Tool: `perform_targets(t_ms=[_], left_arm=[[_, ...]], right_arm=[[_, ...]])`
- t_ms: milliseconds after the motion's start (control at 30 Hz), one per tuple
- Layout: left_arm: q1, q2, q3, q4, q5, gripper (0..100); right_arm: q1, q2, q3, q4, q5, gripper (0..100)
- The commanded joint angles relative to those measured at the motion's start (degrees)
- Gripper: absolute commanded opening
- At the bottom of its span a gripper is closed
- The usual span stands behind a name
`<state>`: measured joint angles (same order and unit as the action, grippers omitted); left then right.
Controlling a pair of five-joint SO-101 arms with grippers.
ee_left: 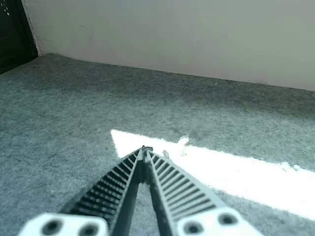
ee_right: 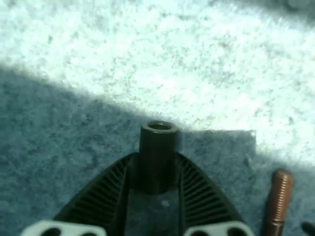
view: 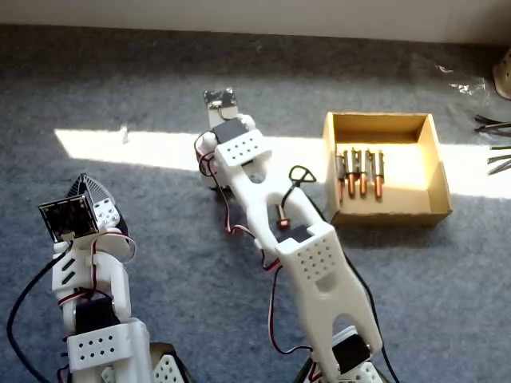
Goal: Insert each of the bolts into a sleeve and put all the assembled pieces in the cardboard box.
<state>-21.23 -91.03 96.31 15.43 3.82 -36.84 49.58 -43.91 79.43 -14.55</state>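
- Carpet in grey is spread over the desk (view: 176,271), and a band of sunlight (view: 152,148) is cast across it.
- At the near left corner in the high view, the left arm (view: 92,279) is seen drawn in close to its base.
- The left gripper (ee_left: 143,150) is held closed. Its ribbed fingers are pressed tip to tip with nothing between them, and it is pointed low over the carpet toward a pale wall (ee_left: 197,34).
- The right arm (view: 311,255) is stretched out toward the middle of the desk, to the left of the cardboard box.
- The right gripper (ee_right: 156,158) is clamped on a dark sleeve (ee_right: 158,142), whose open end juts out past the fingertips.
- The sleeve is held over the carpet where shadow meets the sunlit patch.
- A copper-coloured bolt (ee_right: 278,199) is seen on the carpet just beside the right gripper, apart from the sleeve, with its threaded end in sight.
- The cardboard box (view: 383,120) is set on the right of the desk, open at the top.
- Four assembled pieces (view: 363,174) are laid side by side and parallel inside the box, nearer its left wall.
- Past the box, at the right edge, some crumpled clear plastic (view: 455,76) and a few thin dark objects (view: 493,124) are seen. The objects are too small to be identified.
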Motion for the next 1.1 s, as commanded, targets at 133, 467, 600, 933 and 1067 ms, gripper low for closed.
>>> perform_targets(t_ms=[133,467,600,933,1067], left_arm=[[2.2,-0.7,1.4,-0.9,-0.4,1],[2.1,-0.7,1.4,-0.9,-0.4,1],[1.9,-0.8,1.4,-0.9,-0.4,1],[0.2,-0.8,1.4,-1.1,-0.4,1],[-2.9,-0.8,1.4,-1.1,-0.2,1]], right_arm=[[-0.1,-0.6,-2.8,-0.6,0.8,6.2],[-1.7,-0.7,-2.9,6.5,5.2,0.5],[-2.6,-0.7,-2.8,12.2,7.7,0.5],[-4.5,-1.1,-2.8,19.7,15.8,0.5],[-5.8,-1.1,-2.6,21.1,17.5,0.5]])
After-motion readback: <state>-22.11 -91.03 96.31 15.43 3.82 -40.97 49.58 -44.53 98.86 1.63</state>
